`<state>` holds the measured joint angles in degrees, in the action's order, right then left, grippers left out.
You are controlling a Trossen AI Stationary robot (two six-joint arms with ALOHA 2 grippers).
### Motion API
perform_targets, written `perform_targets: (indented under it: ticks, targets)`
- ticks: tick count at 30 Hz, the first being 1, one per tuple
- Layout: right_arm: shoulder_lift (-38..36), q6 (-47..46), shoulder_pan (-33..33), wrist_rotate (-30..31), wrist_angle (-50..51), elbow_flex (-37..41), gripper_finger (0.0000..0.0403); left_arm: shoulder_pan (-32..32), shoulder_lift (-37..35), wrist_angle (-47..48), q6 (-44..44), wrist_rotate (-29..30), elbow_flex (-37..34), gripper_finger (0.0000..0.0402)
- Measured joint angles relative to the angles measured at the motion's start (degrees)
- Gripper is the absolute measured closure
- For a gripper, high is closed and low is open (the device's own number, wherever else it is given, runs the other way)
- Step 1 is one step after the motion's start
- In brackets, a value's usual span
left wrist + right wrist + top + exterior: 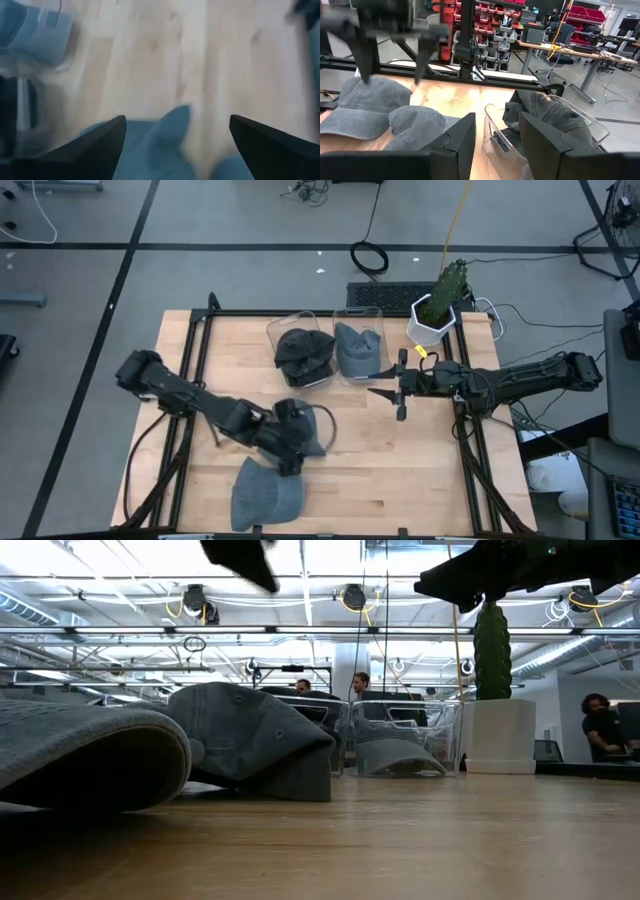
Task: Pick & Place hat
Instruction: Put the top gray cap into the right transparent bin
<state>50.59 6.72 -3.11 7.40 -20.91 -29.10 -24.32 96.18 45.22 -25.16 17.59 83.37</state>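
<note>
From above, the left gripper (300, 432) hung over a grey hat (312, 430) in the middle of the table (400, 470), fingers spread wide and holding nothing. A second hat (266, 496) lay near the front edge. Two clear bins stood at the back: the left bin (302, 355) held a dark hat (303, 350), the right bin (360, 350) a grey one (357, 348). The right gripper (400, 388) waited just beside the right bin, fingers partly closed and empty. A cactus (448, 288) in a white pot (432, 328) stood at the back corner.

At table level, two hats (250, 740) (80, 755) lay on the wood, with the bins (400, 735) and pot (498, 735) behind. People (600, 725) were in the room beyond.

The left wrist camera showed its open fingers (95, 145) over blurred grey cloth (160, 145).

The right wrist camera showed its own fingers (455, 145), two hats (365, 107) on the table, the left gripper (392, 72) above them, and the dark hat (550, 117) in its bin (495, 135).
</note>
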Motion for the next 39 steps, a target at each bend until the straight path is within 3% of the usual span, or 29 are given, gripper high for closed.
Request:
perform_targets:
  ticks: [6,10,17,27,39]
  targets:
    - [-0.02,0.11,0.0,0.02,0.24,0.0,0.0264,0.18,13.49,22.49,1.29,-0.3,11.4,0.0037]
    - [-0.02,0.27,0.0,0.02,0.4,0.0,0.0264,-0.83,21.31,30.29,0.15,0.53,17.22,0.0037]
    - [-0.02,0.08,0.0,0.02,0.52,0.0,0.0264,-5.5,27.59,31.2,-2.01,8.2,24.26,0.0037]
    - [-0.02,-0.26,0.0,0.02,0.56,0.0,0.0264,-8.75,32.68,31.32,-6.81,7.47,24.4,0.0037]
    - [-0.02,-1.09,0.0,0.0,0.57,0.0,0.0264,-8.91,33.08,35.64,-14.63,7.44,21.39,0.0037]
